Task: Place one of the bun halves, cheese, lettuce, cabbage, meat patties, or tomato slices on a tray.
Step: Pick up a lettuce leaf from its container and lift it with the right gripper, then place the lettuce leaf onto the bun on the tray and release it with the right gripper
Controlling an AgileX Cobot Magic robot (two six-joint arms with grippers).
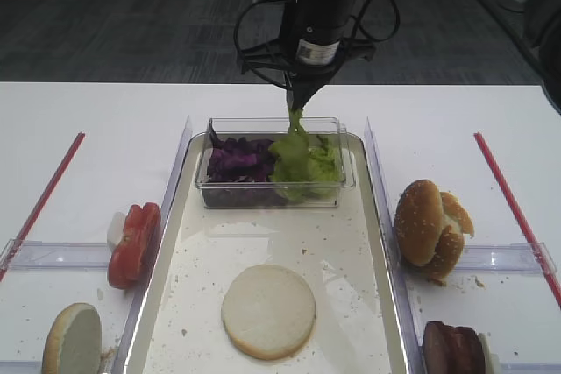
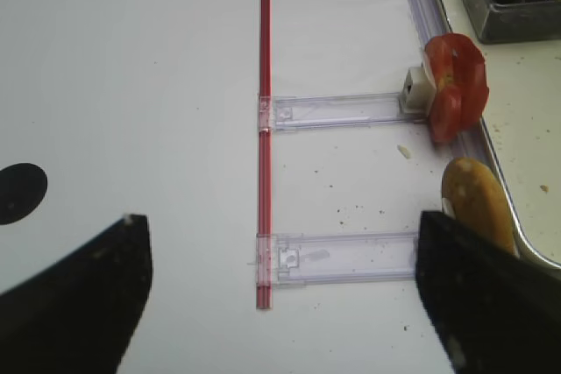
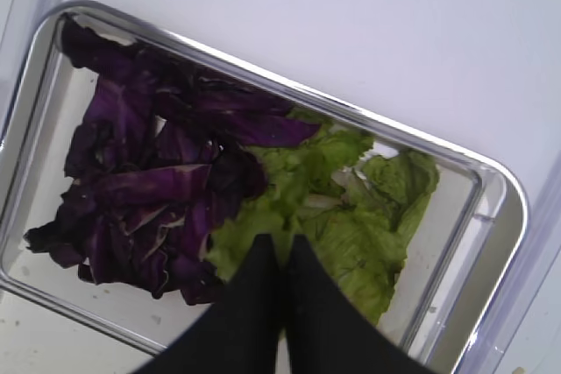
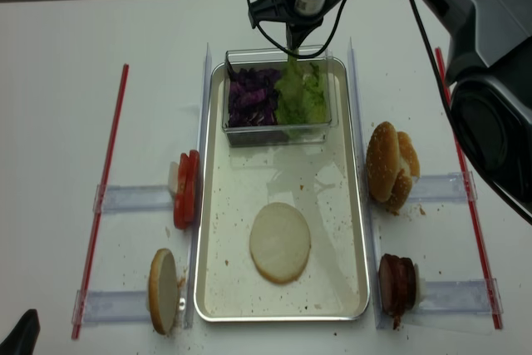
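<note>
The right pincer point(image 1: 296, 104), clamped on a crinkly light-green lettuce leaf point(image 1: 302, 159) hanging into the clear plastic tub point(image 1: 273, 201), could lose this thin, stretched piece by tearing or slipping above the tub.

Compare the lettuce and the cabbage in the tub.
The lettuce is light green and ruffled; the cabbage is dark purple and shredded. The lettuce fills the tub's right side in the high views, the cabbage its left. The right gripper is shut on a lettuce leaf, pulled up above the rim; nothing touches the cabbage. Both lie loose in the same clear tub, on the tray.
</note>
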